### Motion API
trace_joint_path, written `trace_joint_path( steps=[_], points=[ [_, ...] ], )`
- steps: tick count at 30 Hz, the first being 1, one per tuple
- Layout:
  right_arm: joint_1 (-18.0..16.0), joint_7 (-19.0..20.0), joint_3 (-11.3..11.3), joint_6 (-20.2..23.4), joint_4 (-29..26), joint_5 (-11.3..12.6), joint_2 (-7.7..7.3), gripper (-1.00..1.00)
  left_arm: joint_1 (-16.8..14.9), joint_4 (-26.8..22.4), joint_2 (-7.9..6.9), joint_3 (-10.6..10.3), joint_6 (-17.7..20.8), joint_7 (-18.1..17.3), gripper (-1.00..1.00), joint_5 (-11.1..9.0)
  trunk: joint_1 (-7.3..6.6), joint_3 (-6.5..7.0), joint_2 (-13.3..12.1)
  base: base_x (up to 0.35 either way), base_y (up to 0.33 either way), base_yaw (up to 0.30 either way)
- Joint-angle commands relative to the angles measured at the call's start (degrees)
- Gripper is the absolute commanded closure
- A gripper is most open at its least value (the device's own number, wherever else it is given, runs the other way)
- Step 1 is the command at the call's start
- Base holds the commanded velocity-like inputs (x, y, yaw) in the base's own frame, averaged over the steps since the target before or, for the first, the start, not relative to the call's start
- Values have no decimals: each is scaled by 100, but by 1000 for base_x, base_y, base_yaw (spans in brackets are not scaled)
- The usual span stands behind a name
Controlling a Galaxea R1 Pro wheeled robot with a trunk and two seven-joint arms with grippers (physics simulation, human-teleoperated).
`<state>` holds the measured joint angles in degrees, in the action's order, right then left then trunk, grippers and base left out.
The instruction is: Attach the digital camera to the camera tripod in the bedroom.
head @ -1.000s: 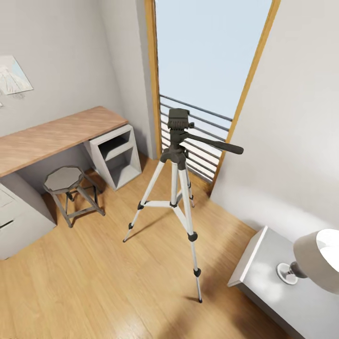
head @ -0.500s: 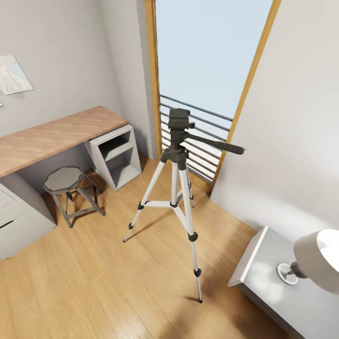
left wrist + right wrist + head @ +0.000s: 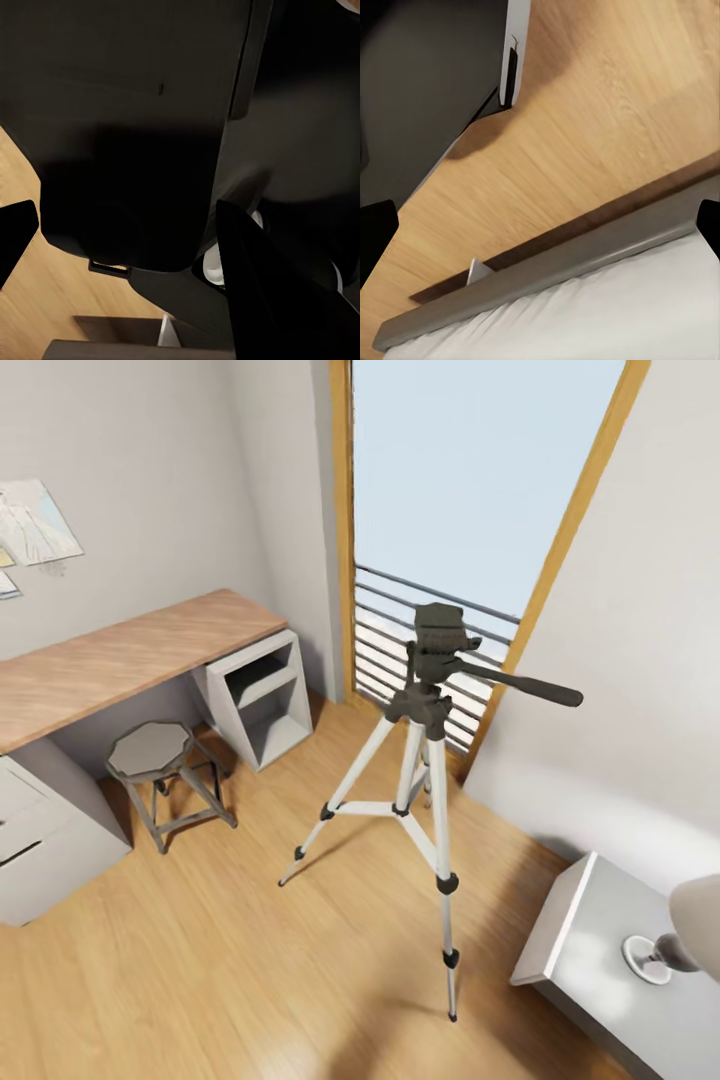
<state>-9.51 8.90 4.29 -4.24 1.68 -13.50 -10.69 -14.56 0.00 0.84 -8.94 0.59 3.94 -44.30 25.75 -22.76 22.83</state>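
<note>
The tripod stands bare-headed by the bedroom window, table at nine o'clock, no camera mounted yet; the right pincer is open and empty, whether the left is holding anything cannot be told.

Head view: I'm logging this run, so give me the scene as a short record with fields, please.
room: grey walls, light wood floor
tripod: upright on the floor before the window, head bare, pan handle pointing right
camera: not mounted
desk: along the left wall
stool: in front of the desk
nightstand: lower right, lamp on it
bed: edge seen in the right wrist view
</note>
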Motion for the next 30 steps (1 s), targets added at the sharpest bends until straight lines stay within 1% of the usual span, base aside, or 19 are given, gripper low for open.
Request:
trace_joint_path(
  steps=[1,23,30],
  points=[
    [-7,10,46,-36,19,-48,-3,-100,-3,0,2,-46,6,19,100,-27,3,-7,8,67,123,0],
    [-7,0,54,-69,25,-41,9,-100,-3,0,4,-46,3,19,100,-27,3,-7,8,5,10,-2],
    [-7,-5,55,-34,23,-36,21,-100,-3,0,4,-46,3,19,100,-26,3,-7,8,0,0,-181]
  ],
)
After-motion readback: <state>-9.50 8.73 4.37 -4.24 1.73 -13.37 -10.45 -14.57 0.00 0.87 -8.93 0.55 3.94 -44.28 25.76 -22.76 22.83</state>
